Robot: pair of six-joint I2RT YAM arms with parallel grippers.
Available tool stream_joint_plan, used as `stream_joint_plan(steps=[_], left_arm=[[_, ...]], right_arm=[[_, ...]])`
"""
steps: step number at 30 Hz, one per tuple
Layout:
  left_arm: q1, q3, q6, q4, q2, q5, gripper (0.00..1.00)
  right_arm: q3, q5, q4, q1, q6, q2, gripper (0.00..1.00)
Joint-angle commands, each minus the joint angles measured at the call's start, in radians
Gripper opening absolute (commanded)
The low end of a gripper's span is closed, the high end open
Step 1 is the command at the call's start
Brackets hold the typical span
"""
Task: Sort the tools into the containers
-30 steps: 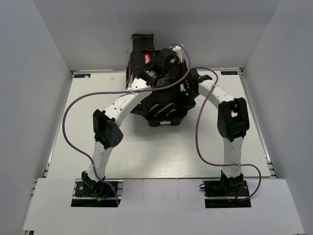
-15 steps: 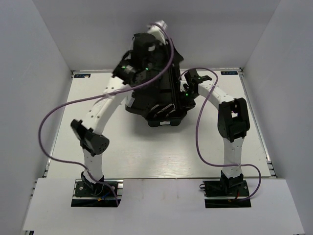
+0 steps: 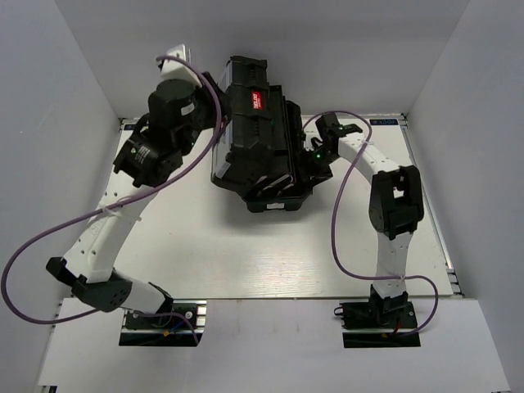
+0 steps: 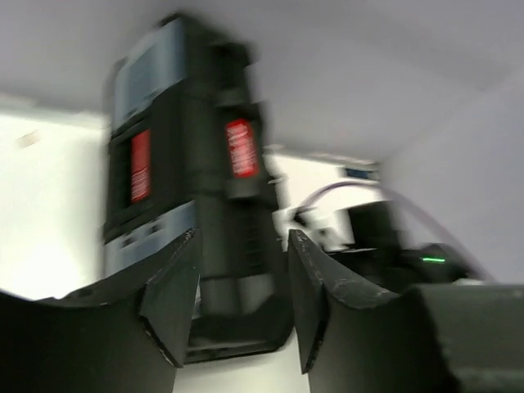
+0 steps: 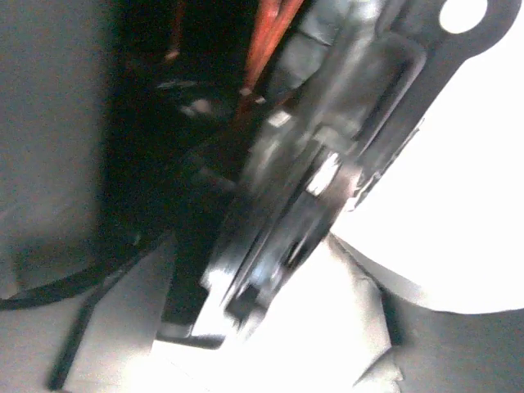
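- The big black plastic toolbox with a red label (image 3: 258, 143) sits on the white tabletop (image 3: 246, 254) at 12 o'clock.
- The left claw (image 4: 243, 246) is wide apart and empty, at the toolbox's 9 o'clock.
- The right claw (image 3: 316, 157) is at the toolbox's 3 o'clock edge; its grip is too blurry to tell.

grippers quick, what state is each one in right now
left gripper: open, empty
right gripper: cannot tell, its wrist view is too blurred
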Motion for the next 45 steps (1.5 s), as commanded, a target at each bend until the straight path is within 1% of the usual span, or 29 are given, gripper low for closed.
stream_joint_plan(steps=[1, 2, 3, 7, 8, 9, 10, 11, 12, 13, 14, 15, 19, 22, 23, 24, 25, 27, 30, 32, 33, 34, 36, 37, 38, 40, 41, 42, 45], left_arm=[[0.014, -0.141, -0.042, -0.043, -0.05, -0.121, 0.58], [0.014, -0.165, -0.042, -0.042, -0.06, -0.132, 0.58], [0.024, -0.199, -0.057, -0.042, -0.06, -0.132, 0.59], [0.043, -0.251, -0.068, -0.042, -0.059, -0.079, 0.59], [0.043, -0.264, -0.08, -0.042, -0.047, -0.068, 0.59], [0.043, -0.264, -0.08, -0.042, -0.034, -0.068, 0.59], [0.043, -0.28, -0.08, -0.023, -0.034, -0.054, 0.59], [0.043, -0.29, -0.08, -0.023, -0.021, -0.045, 0.59], [0.043, -0.302, -0.08, -0.009, -0.021, -0.027, 0.59], [0.052, -0.302, -0.08, -0.009, -0.001, -0.014, 0.59], [0.052, -0.302, -0.08, -0.009, 0.016, 0.012, 0.59], [0.052, -0.29, -0.08, -0.009, 0.051, 0.03, 0.59], [0.052, -0.281, -0.07, 0.045, 0.122, 0.164, 0.59], [0.052, -0.226, -0.06, 0.054, 0.214, 0.271, 0.59], [0.052, -0.204, -0.051, 0.036, 0.243, 0.347, 0.59], [0.052, -0.172, -0.051, 0.01, 0.316, 0.366, 0.59], [0.052, -0.112, -0.024, -0.013, 0.349, 0.383, 0.59], [0.04, -0.075, -0.014, -0.056, 0.386, 0.383, 0.59], [0.049, -0.154, -0.014, 0.045, 0.308, 0.348, 0.59], [0.058, -0.166, -0.014, 0.051, 0.224, 0.298, 0.63], [0.058, -0.135, 0.002, 0.031, 0.204, 0.227, 0.66], [0.058, -0.12, 0.018, 0.011, 0.187, 0.199, 0.72], [0.058, -0.11, 0.039, -0.042, 0.128, 0.143, 0.79], [0.058, -0.13, 0.055, -0.056, 0.078, 0.13, 0.86], [0.058, -0.153, 0.055, -0.065, 0.078, 0.121, 0.87], [0.058, -0.262, 0.055, -0.075, -0.019, 0.121, 0.89], [0.058, -0.306, 0.055, -0.075, -0.055, 0.121, 1.0], [0.058, -0.405, 0.055, -0.05, -0.133, 0.13, 1.0], [0.058, -0.57, 0.055, -0.017, -0.247, 0.119, 1.0]], right_arm=[[0.051, -0.151, -0.024, 0.003, -0.068, -0.11, 0.79], [0.054, -0.16, -0.017, -0.001, -0.07, -0.118, 0.81], [0.062, -0.176, -0.017, -0.003, -0.073, -0.127, 0.85], [0.084, -0.219, -0.007, -0.031, -0.069, -0.185, 0.85], [0.084, -0.204, 0.0, -0.034, -0.067, -0.193, 0.85], [0.081, -0.105, 0.006, -0.04, -0.062, -0.212, 0.82], [0.076, -0.052, 0.02, -0.04, -0.047, -0.221, 0.78], [0.053, 0.006, 0.025, -0.043, -0.03, -0.236, 0.52], [0.045, 0.139, 0.039, -0.046, -0.018, -0.251, 0.31], [0.027, 0.172, 0.051, -0.049, -0.004, -0.259, 0.13], [0.015, 0.197, 0.054, -0.069, 0.003, -0.284, 0.02], [-0.016, 0.229, 0.081, -0.077, 0.007, -0.297, 0.0], [-0.108, 0.226, 0.111, -0.118, 0.008, -0.36, 0.0], [-0.13, 0.225, 0.115, -0.142, 0.037, -0.405, 0.0], [-0.13, 0.221, 0.112, -0.149, 0.037, -0.406, 0.0], [-0.131, 0.221, 0.112, -0.165, 0.042, -0.417, 0.0], [-0.131, 0.212, 0.108, -0.169, 0.045, -0.42, 0.0], [-0.127, 0.202, 0.103, -0.189, 0.042, -0.428, 0.01], [-0.125, 0.162, 0.095, -0.207, 0.031, -0.442, 0.09], [-0.125, 0.099, 0.097, -0.218, 0.019, -0.451, 0.27], [-0.125, 0.038, 0.095, -0.222, 0.019, -0.453, 0.35], [-0.12, -0.02, 0.095, -0.222, -0.011, -0.457, 0.56], [-0.116, -0.071, 0.085, -0.224, -0.049, -0.462, 0.78], [-0.116, -0.072, 0.082, -0.219, -0.059, -0.462, 0.9], [-0.116, -0.07, 0.079, -0.219, -0.059, -0.46, 0.9], [-0.114, -0.058, 0.079, -0.224, -0.058, -0.459, 0.9], [-0.117, 0.015, 0.068, -0.222, -0.038, -0.457, 0.9], [-0.117, 0.039, 0.059, -0.219, -0.03, -0.459, 0.9], [-0.133, 0.126, 0.042, -0.225, 0.004, -0.482, 0.9]])
